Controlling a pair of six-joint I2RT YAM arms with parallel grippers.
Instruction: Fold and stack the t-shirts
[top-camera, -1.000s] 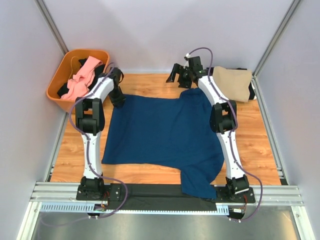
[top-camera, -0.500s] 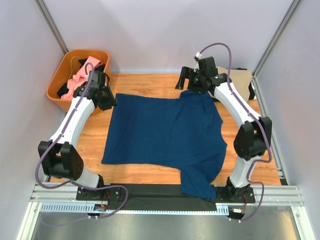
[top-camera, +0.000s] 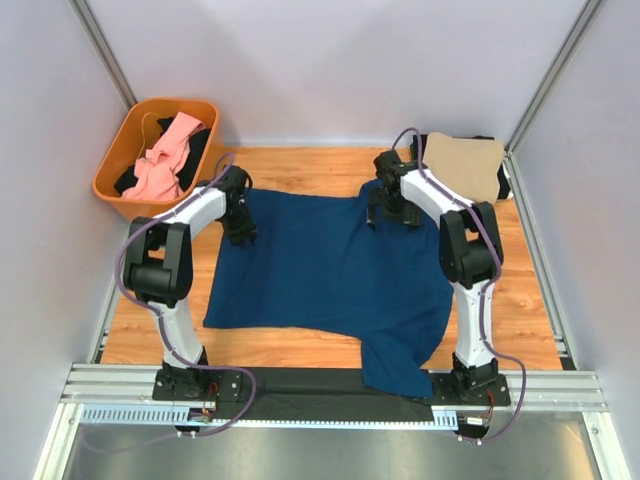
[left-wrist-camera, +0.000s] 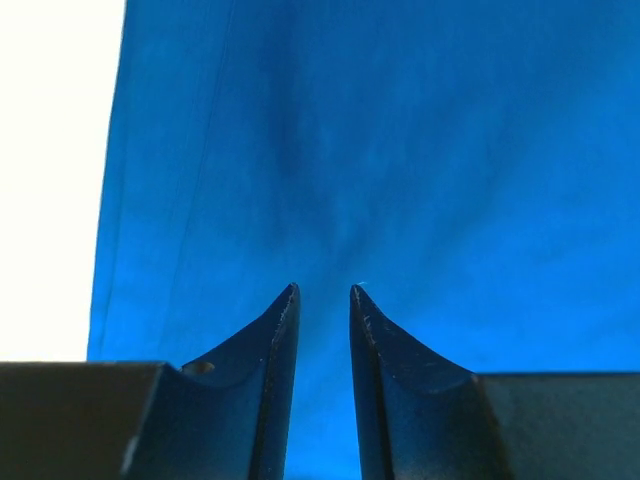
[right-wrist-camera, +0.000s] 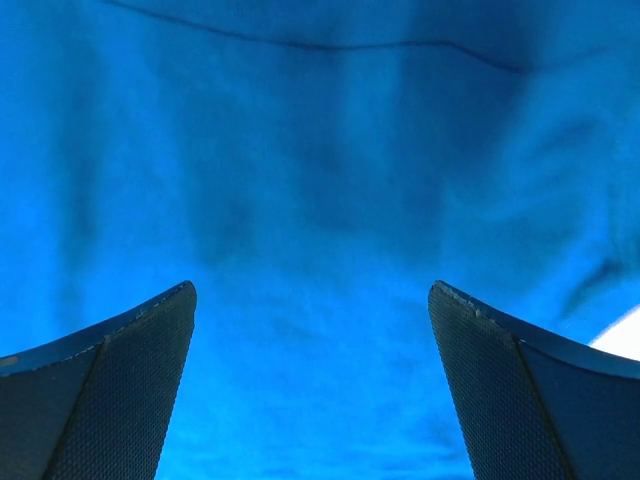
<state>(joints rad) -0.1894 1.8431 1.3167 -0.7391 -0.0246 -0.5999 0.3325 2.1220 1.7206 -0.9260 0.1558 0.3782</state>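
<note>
Navy tee (top-camera: 330, 265) spread flat. Orange basket (top-camera: 112, 170) holds pink tee (top-camera: 165, 160), black tee (top-camera: 195, 148). Left gripper (left-wrist-camera: 322, 290) jaws narrowly parted over navy cloth; right gripper (right-wrist-camera: 312, 290) jaws wide, empty.

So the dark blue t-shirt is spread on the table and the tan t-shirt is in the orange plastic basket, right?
No, the top external view shows the tan t-shirt at the table's far right corner, not in the orange plastic basket.

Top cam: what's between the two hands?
Only the navy t-shirt lies between the left hand and the right hand; the top view shows it.
</note>
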